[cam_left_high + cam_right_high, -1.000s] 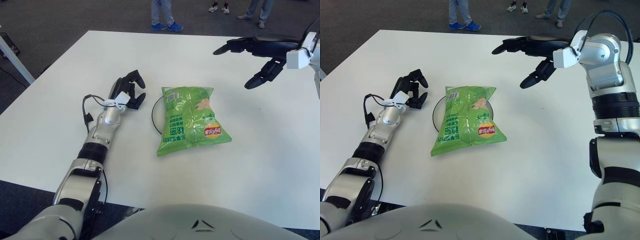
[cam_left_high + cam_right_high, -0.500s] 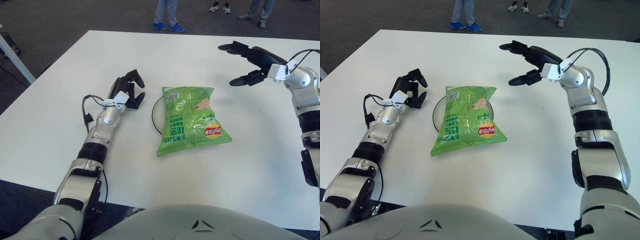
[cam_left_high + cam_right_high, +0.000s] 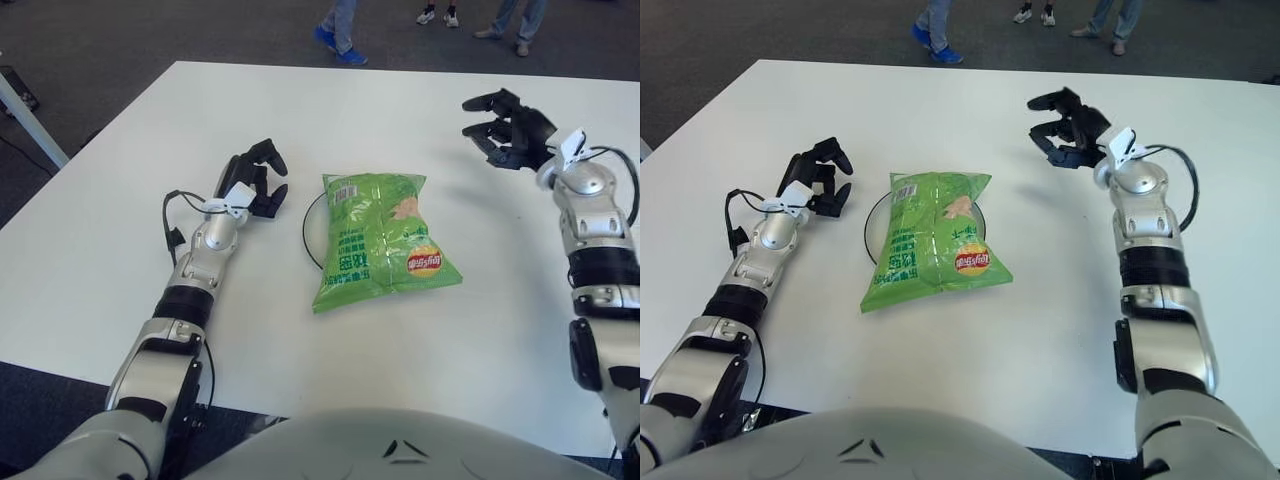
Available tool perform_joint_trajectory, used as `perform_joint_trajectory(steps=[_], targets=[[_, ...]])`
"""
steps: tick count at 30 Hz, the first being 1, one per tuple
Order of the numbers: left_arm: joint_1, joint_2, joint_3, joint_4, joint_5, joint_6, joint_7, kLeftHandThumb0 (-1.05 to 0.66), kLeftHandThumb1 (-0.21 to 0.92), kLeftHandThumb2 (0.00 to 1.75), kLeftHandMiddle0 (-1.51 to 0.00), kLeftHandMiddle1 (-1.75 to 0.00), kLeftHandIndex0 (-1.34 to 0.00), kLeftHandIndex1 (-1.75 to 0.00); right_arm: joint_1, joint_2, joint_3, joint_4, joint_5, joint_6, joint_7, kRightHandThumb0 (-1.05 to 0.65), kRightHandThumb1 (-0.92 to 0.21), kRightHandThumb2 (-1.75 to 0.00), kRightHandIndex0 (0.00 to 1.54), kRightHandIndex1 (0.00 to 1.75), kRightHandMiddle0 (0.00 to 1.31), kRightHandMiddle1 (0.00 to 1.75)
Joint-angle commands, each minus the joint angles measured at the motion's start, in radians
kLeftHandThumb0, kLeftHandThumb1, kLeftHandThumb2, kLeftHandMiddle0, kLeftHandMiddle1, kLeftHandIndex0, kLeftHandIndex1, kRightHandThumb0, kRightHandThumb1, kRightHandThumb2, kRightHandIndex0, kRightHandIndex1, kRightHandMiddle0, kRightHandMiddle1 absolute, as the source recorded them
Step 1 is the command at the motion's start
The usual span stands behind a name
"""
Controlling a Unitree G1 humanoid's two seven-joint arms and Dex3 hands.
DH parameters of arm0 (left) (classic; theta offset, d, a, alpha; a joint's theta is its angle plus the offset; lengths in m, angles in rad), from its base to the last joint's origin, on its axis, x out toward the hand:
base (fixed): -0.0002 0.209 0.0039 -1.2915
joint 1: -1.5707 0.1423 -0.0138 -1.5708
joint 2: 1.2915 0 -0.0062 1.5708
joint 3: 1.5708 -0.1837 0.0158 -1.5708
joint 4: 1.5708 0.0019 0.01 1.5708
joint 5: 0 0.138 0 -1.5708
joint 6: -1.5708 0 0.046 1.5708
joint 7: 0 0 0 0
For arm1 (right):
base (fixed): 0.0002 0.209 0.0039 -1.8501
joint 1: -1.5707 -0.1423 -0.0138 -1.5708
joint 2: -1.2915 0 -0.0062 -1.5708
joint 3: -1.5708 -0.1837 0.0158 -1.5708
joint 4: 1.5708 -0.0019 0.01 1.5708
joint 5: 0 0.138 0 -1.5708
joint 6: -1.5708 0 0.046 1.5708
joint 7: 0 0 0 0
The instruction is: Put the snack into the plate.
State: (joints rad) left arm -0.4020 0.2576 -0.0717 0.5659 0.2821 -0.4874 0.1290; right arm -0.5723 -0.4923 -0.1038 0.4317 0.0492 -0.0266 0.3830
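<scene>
A green snack bag (image 3: 382,240) lies flat over a dark-rimmed plate (image 3: 307,233), hiding all but the plate's left and right edges. To the left of the plate is my left hand (image 3: 256,180), its fingers curled and holding nothing. My right hand (image 3: 503,128) is far to the right of the bag, raised above the table, with its fingers relaxed and spread and nothing in them.
The white table (image 3: 120,240) spreads wide around the bag. Its far edge runs along the top, where people's legs and shoes (image 3: 335,35) stand on the dark floor. A thin black cable (image 3: 175,225) loops at my left wrist.
My right hand has come down from high above the table and drawn back to the right, away from the bag. The left hand and the bag have not moved.
</scene>
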Motion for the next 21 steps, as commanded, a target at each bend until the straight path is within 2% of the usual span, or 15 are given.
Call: perform_joint_trajectory(steps=[1, 5, 6, 9, 14, 17, 19, 21], targets=[[0.07, -0.024, -0.011, 0.046, 0.002, 0.0, 0.012, -0.51, 0.24, 1.41, -1.22, -1.75, -0.68, -1.75, 0.047, 0.05, -0.04, -0.025, 0.05, 0.062, -0.037, -0.35, -0.91, -0.54, 0.32, 1.23, 0.18, 1.71], [0.07, -0.026, -0.008, 0.044, -0.003, 0.007, 0.009, -0.51, 0.23, 1.42, -1.22, -1.75, -0.68, -1.75, 0.066, 0.076, -0.065, -0.014, 0.076, 0.091, -0.056, -0.35, -0.92, -0.52, 0.31, 1.32, 0.19, 1.74], [0.07, -0.028, -0.007, 0.042, -0.005, 0.009, 0.007, -0.51, 0.23, 1.42, -1.22, -1.75, -0.68, -1.75, 0.07, 0.084, -0.073, -0.009, 0.084, 0.098, -0.061, -0.23, -0.88, -0.54, 0.36, 1.33, 0.21, 1.74], [0.07, -0.031, -0.001, 0.044, -0.02, 0.017, -0.005, -0.51, 0.23, 1.42, -1.22, -1.75, -0.68, -1.75, 0.076, 0.106, -0.088, 0.005, 0.101, 0.116, -0.079, -0.08, -0.81, -0.59, 0.42, 1.34, 0.24, 1.74], [0.071, -0.042, 0.011, 0.04, -0.049, 0.031, -0.023, -0.52, 0.22, 1.43, -1.23, -1.75, -0.69, -1.75, 0.082, 0.137, -0.108, 0.025, 0.119, 0.135, -0.105, -0.02, -0.68, -0.74, 0.51, 1.36, 0.28, 1.75], [0.075, -0.052, 0.02, 0.028, -0.068, 0.056, -0.024, -0.52, 0.2, 1.45, -1.23, -1.75, -0.7, -1.75, 0.086, 0.167, -0.124, 0.048, 0.132, 0.144, -0.134, -0.01, -0.55, -0.9, 0.61, 1.33, 0.34, 1.75], [0.076, -0.057, 0.023, 0.019, -0.072, 0.07, -0.022, -0.53, 0.18, 1.48, -1.24, -1.75, -0.72, -1.75, 0.084, 0.179, -0.133, 0.06, 0.136, 0.147, -0.147, -0.01, -0.41, -1.07, 0.71, 1.3, 0.44, 1.75], [0.078, -0.06, 0.026, 0.011, -0.073, 0.083, -0.022, -0.53, 0.18, 1.49, -1.24, -1.75, -0.73, -1.75, 0.082, 0.19, -0.141, 0.067, 0.142, 0.152, -0.162, -0.01, -0.33, -1.16, 0.76, 1.29, 0.49, 1.75]])
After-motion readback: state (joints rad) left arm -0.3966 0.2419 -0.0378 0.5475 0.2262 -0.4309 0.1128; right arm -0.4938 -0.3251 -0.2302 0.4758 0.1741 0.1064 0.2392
